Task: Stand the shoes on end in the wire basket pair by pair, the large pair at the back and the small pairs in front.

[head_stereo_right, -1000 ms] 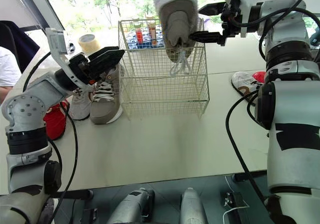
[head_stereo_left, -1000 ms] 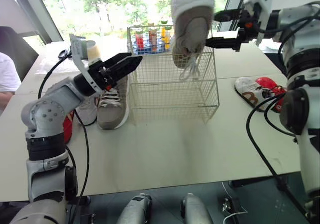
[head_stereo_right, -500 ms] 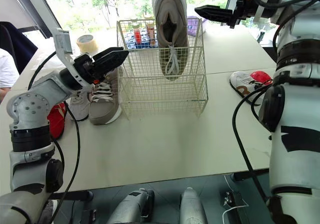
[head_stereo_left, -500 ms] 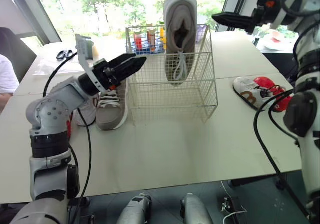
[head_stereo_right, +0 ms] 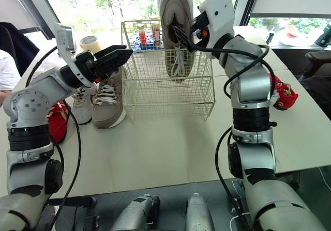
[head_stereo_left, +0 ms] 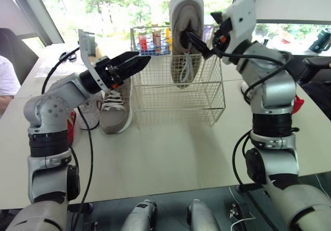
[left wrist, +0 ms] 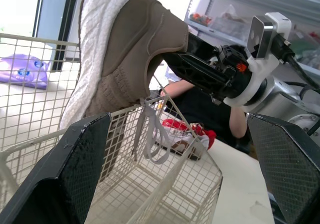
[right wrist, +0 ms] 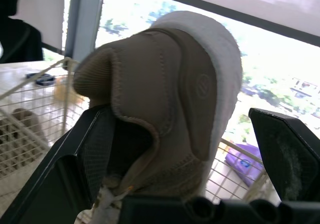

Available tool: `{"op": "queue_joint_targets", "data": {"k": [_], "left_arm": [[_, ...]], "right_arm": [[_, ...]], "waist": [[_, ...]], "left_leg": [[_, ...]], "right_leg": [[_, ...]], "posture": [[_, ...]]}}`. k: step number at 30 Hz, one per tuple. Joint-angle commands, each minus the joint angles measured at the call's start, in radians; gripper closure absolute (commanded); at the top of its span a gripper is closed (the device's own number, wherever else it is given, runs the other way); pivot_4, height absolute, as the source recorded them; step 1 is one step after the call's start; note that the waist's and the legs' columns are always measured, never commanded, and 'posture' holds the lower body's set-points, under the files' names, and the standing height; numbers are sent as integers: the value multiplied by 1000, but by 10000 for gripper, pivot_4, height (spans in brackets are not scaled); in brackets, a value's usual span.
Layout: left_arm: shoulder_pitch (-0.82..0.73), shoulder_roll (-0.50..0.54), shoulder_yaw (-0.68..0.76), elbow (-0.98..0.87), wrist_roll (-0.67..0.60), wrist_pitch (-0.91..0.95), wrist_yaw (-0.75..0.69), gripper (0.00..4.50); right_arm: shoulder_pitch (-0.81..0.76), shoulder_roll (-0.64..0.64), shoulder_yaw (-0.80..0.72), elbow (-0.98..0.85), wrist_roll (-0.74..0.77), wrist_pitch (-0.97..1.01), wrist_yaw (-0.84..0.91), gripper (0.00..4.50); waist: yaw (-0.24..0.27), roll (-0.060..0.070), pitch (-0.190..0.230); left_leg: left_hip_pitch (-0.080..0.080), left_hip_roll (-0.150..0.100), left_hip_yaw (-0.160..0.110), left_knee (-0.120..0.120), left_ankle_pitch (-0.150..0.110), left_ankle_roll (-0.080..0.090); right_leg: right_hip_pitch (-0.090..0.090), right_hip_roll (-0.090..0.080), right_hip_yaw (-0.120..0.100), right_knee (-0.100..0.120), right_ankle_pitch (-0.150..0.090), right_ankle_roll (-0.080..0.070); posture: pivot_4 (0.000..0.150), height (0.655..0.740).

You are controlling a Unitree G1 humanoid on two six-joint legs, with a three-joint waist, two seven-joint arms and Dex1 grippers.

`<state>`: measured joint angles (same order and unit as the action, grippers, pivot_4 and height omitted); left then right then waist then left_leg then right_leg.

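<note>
A large beige shoe (head_stereo_left: pixel 186 29) stands on end at the back of the wire basket (head_stereo_left: pixel 176 94), heel up above the rim and laces hanging down inside. My right gripper (head_stereo_left: pixel 200 34) is open at the heel; one finger reaches into the shoe's opening and the other stands well off. My left gripper (head_stereo_left: pixel 142 63) is open, holds nothing, and hovers just off the basket's left front corner. The matching beige shoe (head_stereo_left: pixel 116 107) lies on the table left of the basket, under the left arm.
A small white shoe (head_stereo_left: pixel 90 112) and a red shoe (head_stereo_left: pixel 70 130) lie left of the beige one. Another red shoe (head_stereo_right: pixel 282 94) sits right of the basket, behind my right arm. A crate of bottles (head_stereo_left: pixel 152 40) stands behind the basket. A person (head_stereo_left: pixel 6 81) sits far left.
The beige shoe, held above the basket a second ago, was let go and now stands in it. My right gripper pulled up and away, then came back down to the heel. Left gripper barely moved.
</note>
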<state>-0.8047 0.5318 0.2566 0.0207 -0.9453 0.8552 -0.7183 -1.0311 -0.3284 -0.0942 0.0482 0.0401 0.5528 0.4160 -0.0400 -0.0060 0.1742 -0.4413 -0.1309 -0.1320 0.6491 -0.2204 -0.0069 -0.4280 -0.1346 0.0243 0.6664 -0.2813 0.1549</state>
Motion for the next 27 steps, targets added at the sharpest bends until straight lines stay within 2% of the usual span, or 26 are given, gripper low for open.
{"op": "queue_joint_targets", "data": {"k": [1,13,20,22,27], "left_arm": [[-20,4,11,-17,2,-15,-9,0],[15,-17,15,-53,9,-23,7,0],[30,-32,17,-68,12,-30,23,0],[35,-34,14,-71,14,-32,25,0],[38,-41,12,-70,12,-30,29,0]], "right_arm": [[-28,19,29,-7,-39,-23,-85,168],[-66,146,46,131,-71,-131,-304,168],[-56,182,49,122,-60,-184,-343,33072],[-56,178,50,101,-58,-174,-343,44078],[-53,142,76,-20,-124,-128,-376,44601]], "waist": [[-3,0,0],[-11,0,0],[-15,0,0],[-22,0,0],[-30,0,0]], "left_leg": [[0,0,0,0,0,0],[0,1,0,-1,0,0],[0,1,0,-1,0,0],[0,1,0,-1,0,0],[0,1,-1,-3,0,0]], "right_leg": [[0,0,0,0,0,0],[-1,0,0,0,0,0],[-1,1,0,0,0,0],[0,1,0,0,0,0],[-1,1,0,0,0,0]], "posture": [[1500,7400],[1500,7400],[1500,7400],[1500,7400],[1500,7400]]}}
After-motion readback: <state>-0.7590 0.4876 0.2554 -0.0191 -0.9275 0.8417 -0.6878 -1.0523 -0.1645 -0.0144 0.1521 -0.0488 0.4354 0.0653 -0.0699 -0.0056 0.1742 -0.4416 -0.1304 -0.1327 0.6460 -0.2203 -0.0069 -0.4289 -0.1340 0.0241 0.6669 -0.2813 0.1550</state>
